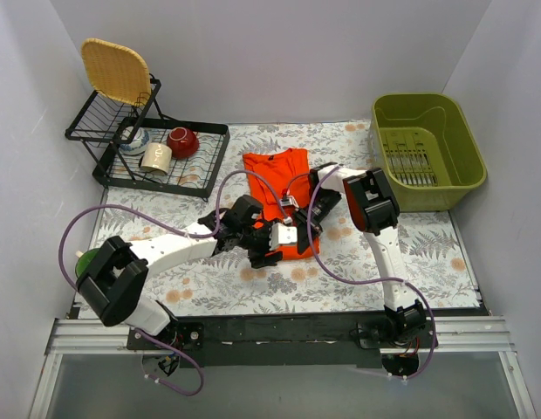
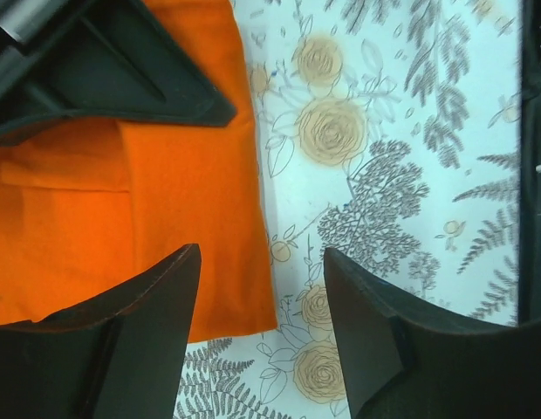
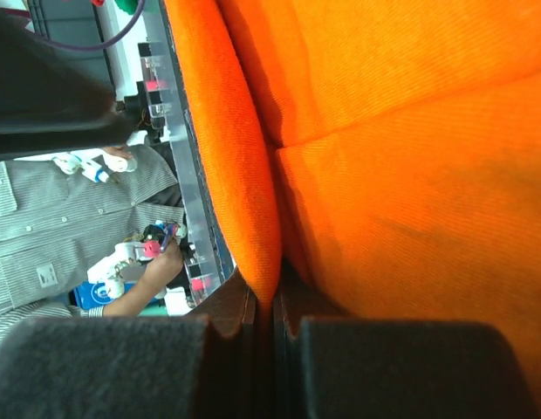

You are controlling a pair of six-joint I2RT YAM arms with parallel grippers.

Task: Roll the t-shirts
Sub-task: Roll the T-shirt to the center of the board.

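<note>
The orange t-shirt (image 1: 272, 170) lies flat on the flowery tablecloth (image 1: 366, 262), just to the right of the dish rack (image 1: 188, 176). It looks folded into a long strip. Both grippers are at the shirt's end that is nearer than the rack.

The right gripper (image 3: 275, 327) has its fingers pressed together, pinching a fold of the orange cloth. The left gripper (image 2: 262, 305) has its fingers (image 2: 140, 332) spread wide: one is over the shirt and one is over the bare tablecloth, with the shirt's near edge between them. It holds nothing.

The roll looks like it is only just starting. To do it well, I think the left gripper should pinch the same end, level with the right one. Then both should turn the cloth over together, low and slow, away from the arms. If one side goes faster, the roll will go crooked or loose.

Counting: one t-shirt, two grippers, one dish rack. In the rack are one red bowl (image 1: 182, 140) and one cup (image 1: 155, 157), and one woven plate (image 1: 116, 70) stands at its back. Far right of the rack is one green tub (image 1: 467, 140)
</note>
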